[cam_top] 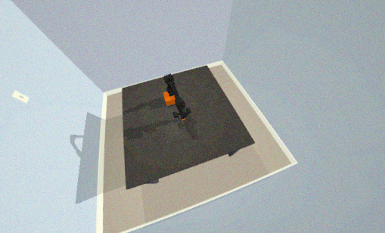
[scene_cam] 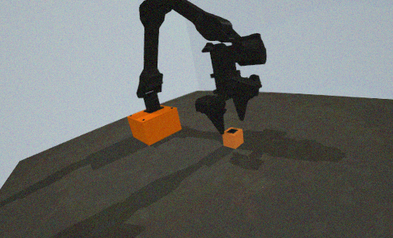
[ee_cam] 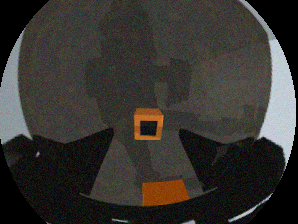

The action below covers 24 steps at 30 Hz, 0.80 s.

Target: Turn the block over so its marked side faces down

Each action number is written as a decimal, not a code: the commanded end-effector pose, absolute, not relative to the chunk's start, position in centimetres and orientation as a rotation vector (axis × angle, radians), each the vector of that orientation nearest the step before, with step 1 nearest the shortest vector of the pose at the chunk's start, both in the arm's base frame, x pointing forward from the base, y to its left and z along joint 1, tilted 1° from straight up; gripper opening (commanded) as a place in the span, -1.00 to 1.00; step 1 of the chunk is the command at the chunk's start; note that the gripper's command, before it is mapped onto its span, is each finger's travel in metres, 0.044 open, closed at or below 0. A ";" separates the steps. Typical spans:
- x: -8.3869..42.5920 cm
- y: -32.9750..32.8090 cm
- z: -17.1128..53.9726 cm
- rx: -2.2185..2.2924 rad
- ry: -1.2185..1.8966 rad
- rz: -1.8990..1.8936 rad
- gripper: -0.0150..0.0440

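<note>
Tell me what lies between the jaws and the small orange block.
Nothing lies between the open jaws and the block; the wrist view shows only dark tabletop on either side.

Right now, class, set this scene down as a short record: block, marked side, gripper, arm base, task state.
block: small orange cube, on the dark table
marked side: black square, facing up
gripper: black parallel-jaw gripper, open, above the cube, holding nothing
arm base: larger orange box, apart from the cube
task state: cube not turned over
</note>
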State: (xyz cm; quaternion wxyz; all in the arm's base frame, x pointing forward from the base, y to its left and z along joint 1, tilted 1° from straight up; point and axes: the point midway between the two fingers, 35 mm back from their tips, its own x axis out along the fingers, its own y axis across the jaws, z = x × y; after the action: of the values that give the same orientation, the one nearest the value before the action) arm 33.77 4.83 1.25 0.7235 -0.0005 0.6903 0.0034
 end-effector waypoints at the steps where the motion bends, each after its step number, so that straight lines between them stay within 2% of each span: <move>1: 33.7 4.7 0.6 -0.011 1.526 0.006 1.00; 17: 33.8 4.7 -1.6 -0.010 1.526 0.007 1.00; 24: 33.8 4.7 -1.6 -0.010 1.526 0.007 0.38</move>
State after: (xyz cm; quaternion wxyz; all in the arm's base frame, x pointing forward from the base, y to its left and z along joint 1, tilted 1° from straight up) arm 33.78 4.80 -1.59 0.7224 -0.0009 0.6914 0.0030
